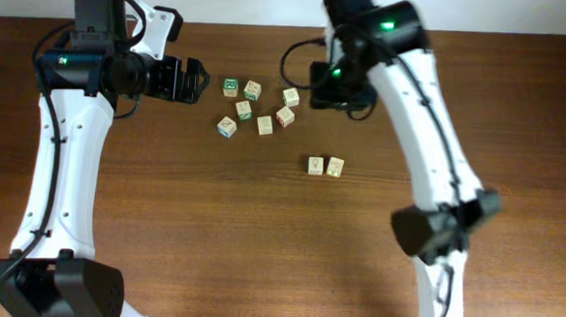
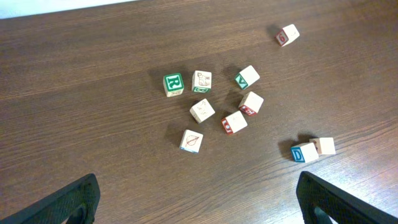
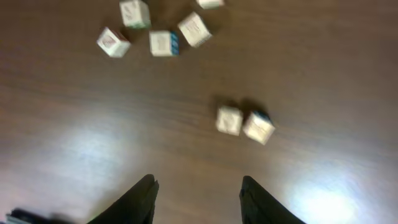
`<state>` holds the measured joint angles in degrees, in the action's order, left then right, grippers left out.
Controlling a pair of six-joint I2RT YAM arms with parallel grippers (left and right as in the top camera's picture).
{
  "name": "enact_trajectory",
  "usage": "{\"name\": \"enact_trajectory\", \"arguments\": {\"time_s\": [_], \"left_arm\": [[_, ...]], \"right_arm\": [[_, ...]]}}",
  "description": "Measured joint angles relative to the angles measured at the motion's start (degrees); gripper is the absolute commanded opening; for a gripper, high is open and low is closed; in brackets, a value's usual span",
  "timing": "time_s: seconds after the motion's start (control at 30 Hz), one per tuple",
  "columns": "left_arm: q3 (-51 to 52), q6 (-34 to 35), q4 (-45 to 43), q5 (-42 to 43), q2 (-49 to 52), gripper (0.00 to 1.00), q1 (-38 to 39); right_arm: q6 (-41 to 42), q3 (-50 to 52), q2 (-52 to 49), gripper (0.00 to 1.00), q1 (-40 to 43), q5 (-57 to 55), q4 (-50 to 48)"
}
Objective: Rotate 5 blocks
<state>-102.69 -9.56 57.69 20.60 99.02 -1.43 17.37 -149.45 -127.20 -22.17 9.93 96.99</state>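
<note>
The bench [image 2: 93, 93] is showing dark brown wood grain. The green-lettered cube [image 2: 173, 84] is displaying a bold green-and-white face, while the blue-faced block [image 2: 304, 152] and red-marked block [image 2: 234, 122] are showing pale wood elsewhere.

10 small pale wooden blocks [image 2: 234, 122], lying scattered, blue-faced block [image 2: 305, 152] just beside another

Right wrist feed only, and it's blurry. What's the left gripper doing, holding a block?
Observer: No. The left gripper is open, nothing between its fingers.
Operator: Where is it?
Observer: Above the table; the block nearest it is the green R cube.
Operator: Two blocks sit apart, lowest in my frame. Markings?
Observer: One of them, the blue D block, has a blue-framed D on a side face.
</note>
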Motion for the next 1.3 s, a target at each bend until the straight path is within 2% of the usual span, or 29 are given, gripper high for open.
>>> {"name": "enact_trajectory", "arguments": {"time_s": [0.07, 0.13, 0.2, 0.3, 0.57, 0.83, 1.3], "left_arm": [[0.0, 0.0, 0.0, 0.0, 0.0, 0.99, 0.0], [0.0, 0.0, 0.0, 0.0, 0.0, 0.99, 0.0], [-0.1, 0.0, 0.0, 0.0, 0.0, 0.99, 0.0], [-0.1, 0.0, 0.0, 0.0, 0.0, 0.99, 0.0], [-0.1, 0.0, 0.0, 0.0, 0.0, 0.99, 0.0], [-0.1, 0.0, 0.0, 0.0, 0.0, 0.99, 0.0], [-0.1, 0.0, 0.0, 0.0, 0.0, 0.99, 0.0]], "right_arm": [[0.0, 9.1, 7.8, 0.43, 1.9, -1.6, 0.0], [0.0, 17.6, 10.7, 0.39, 3.5, -2.2, -1.4], [0.6, 30.6, 9.9, 0.38, 5.2, -2.8, -9.1], [1.7, 44.0, 7.8, 0.38, 6.5, -3.1, -18.5], [1.4, 60.0, 7.6, 0.39, 7.8, -6.3, -39.3], [0.4, 64.4, 7.6, 0.39, 7.3, -6.1, -47.3], [-0.9, 64.4, 7.6, 0.39, 5.9, -4.6, -49.0]]}}
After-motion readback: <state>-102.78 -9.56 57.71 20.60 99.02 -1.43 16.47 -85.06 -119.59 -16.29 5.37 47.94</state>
